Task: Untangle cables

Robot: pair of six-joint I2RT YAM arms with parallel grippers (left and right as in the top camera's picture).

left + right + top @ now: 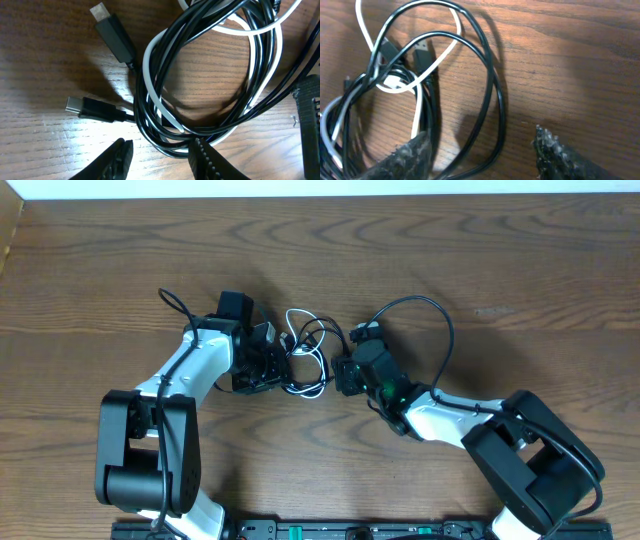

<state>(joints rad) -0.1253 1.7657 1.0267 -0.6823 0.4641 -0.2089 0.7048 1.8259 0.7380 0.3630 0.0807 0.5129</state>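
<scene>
Roughly at the middle of the wooden table [500,270] lies the tangle of cables [305,352], one white cable [145,67] wound among several black cables [200,21] in loose overlapping loops; the left gripper [268,370] sits just beside the tangle on one side and the right gripper [345,375] just beside it on the opposite side, so the tangle lies between them; in the left wrist view the left jaws stand partly open, and the lowest bend of the bundled loops, black and white strands together, lies in the gap between them; one left fingertip [205,157] is right at the strands while the other left fingertip [117,157] stands a little apart from them, so nothing is pinched; outside the tangle on that side two black plugs lie flat on the wood, a USB-A plug [114,35] with its metal end pointing away from the tangle and a USB-C plug [92,109] nearer the jaws, each joined by its cord to the bundle; in the right wrist view the right jaws gape wide; one right fingertip [412,155] lies over the tangle's edge where black and white strands run together, two large black loops swing out from the tangle into the space between the jaws, and the other right fingertip [555,152] hangs over bare wood, apart from every strand, so nothing is gripped there either; a thicker black wire [450,335] arches over the right arm, near the tangle but separate from it.
</scene>
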